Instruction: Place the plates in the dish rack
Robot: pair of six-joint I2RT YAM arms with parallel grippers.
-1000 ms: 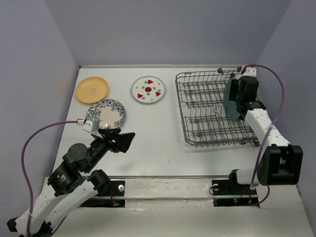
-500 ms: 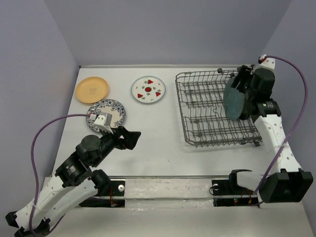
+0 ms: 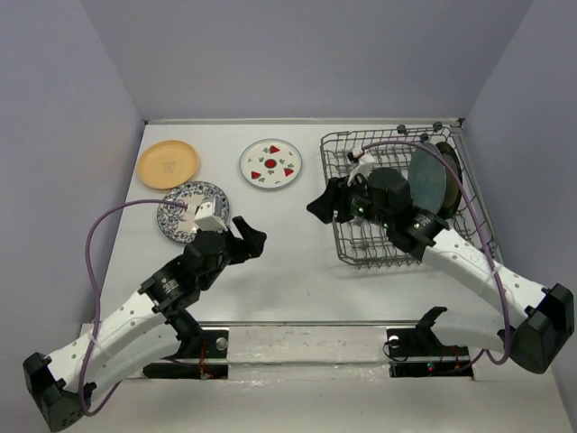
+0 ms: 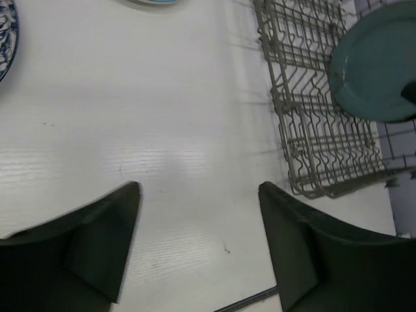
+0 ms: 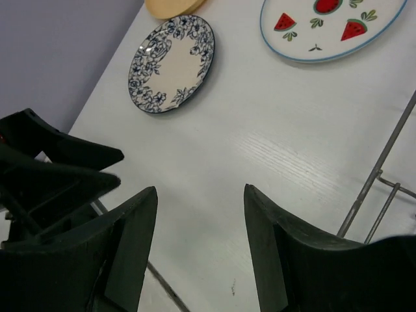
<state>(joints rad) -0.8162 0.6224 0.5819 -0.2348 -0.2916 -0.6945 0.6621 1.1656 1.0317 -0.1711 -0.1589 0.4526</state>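
Over the white table both arms are just hanging there with nothing in their jaws. Starting with the right gripper: it pokes out past the left edge of the dish rack, fingers aimed toward the other arm. The jaws are parted, and its own wrist cam shows only bare tabletop in the gap. The left gripper is spread really wide, also empty, and sits over the table with its tips pointed toward the rack.

Moving out from there, the blue-and-white floral plate lies flat just behind the left wrist, with part of it hidden by the arm. Further back, the orange-yellow plate sits flat near the far left corner. The fruit-print plate is flat beside it, between that one and the rack. Only the floral and orange-yellow plates touch each other.

Inside the rack, over on its right side, the teal plate stands on edge among the tines. A dark-rimmed plate stands just behind it, closer to the right wall. I can't make out much of that one beyond its rim.
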